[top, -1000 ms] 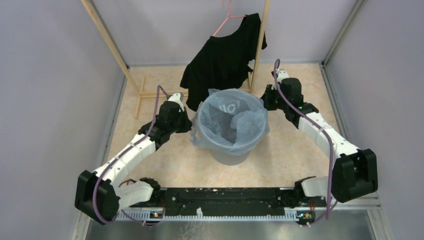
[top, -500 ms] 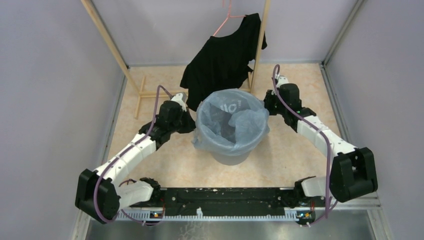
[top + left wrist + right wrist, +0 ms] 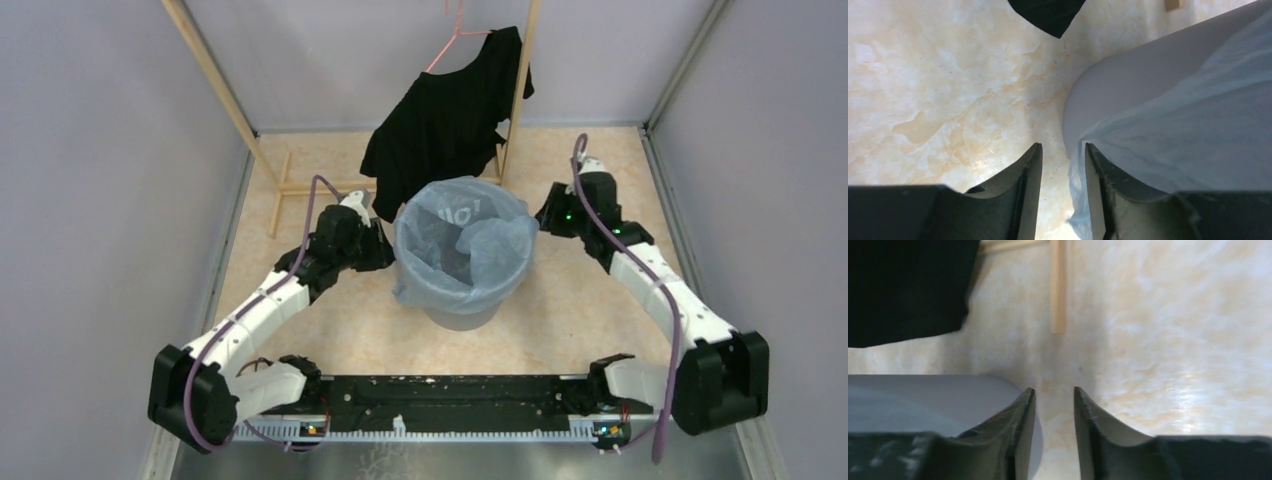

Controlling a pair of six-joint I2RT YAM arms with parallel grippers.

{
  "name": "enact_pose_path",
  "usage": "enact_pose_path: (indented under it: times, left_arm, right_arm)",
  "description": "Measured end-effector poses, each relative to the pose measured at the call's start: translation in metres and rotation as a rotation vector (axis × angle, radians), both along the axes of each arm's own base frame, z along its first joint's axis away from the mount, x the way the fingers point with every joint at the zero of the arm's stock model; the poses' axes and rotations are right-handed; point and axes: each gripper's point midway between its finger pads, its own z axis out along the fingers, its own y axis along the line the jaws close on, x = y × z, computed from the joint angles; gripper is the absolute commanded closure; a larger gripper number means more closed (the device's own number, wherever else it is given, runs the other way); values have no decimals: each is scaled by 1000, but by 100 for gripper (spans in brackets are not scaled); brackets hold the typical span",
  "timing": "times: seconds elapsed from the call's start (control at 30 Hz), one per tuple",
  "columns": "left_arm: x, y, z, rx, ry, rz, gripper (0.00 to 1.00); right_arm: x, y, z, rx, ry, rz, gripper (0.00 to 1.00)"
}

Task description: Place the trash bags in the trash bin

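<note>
The grey trash bin (image 3: 462, 312) stands mid-floor between the arms. The pale blue trash bag (image 3: 462, 243) lines it, its film folded out over the rim and sagging inside. My left gripper (image 3: 384, 252) is at the bin's left side. In the left wrist view it (image 3: 1063, 146) is open, with a loose flap of the bag (image 3: 1198, 115) hanging in the gap against the right finger (image 3: 1095, 175), beside the bin wall (image 3: 1128, 75). My right gripper (image 3: 546, 214) is off the bin's right rim. In its own view it (image 3: 1053, 390) is open over bare floor, with the bin (image 3: 923, 400) to its left.
A black shirt (image 3: 440, 120) on a pink hanger (image 3: 452, 40) hangs from a wooden rack (image 3: 215, 80) just behind the bin. The rack's foot bars (image 3: 1058, 290) lie on the marbled floor. Grey walls close in the left, right and back.
Both grippers were shut on the bag's edge at the rim and have opened and let it go. The right gripper has drawn away to the right; the bag's rim has settled lower.
</note>
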Motion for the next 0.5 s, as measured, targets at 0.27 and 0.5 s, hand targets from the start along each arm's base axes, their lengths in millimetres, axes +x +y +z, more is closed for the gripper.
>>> enact_pose_path:
  times: [0.27,0.5]
  left_arm:
    - [-9,15,35,-9,-99,38,44]
    - [-32,13,11,-24,-27,-18,39]
  right_arm:
    - [-31,-36,88,49,-193,-57,26]
    - [-71,14,61,228,-118,226,28]
